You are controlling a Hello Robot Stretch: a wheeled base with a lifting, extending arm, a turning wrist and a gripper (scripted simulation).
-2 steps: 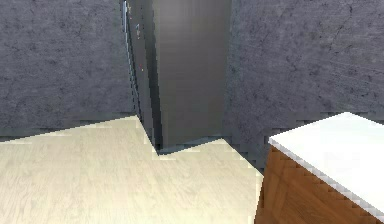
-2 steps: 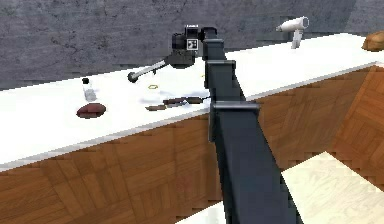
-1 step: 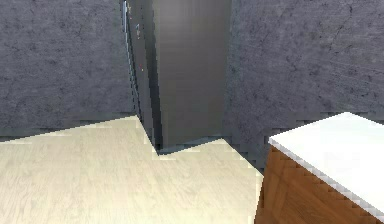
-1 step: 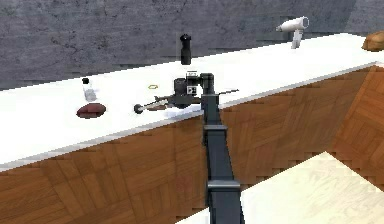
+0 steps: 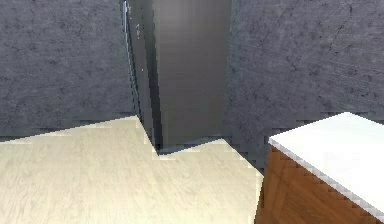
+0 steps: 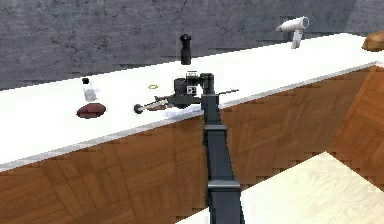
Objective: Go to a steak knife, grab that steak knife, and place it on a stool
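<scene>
Facing a dark fridge [image 5: 180, 70] at centre, the forward view has a white desk [image 5: 340, 150] at lower right. In the arm side view, mid-frame, the arm [image 6: 220, 150] ends with its hand [image 6: 150, 103] at the desk. I cannot tell whether it holds anything. A thin dark sliver [image 6: 228, 95], perhaps the steak knife, lies just right of it.

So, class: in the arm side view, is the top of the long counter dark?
No, the countertop is white, and it sits on brown wooden cabinet fronts.

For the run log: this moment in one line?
arm: extended to white countertop | gripper: hold cannot tell | ahead: dark fridge
</scene>
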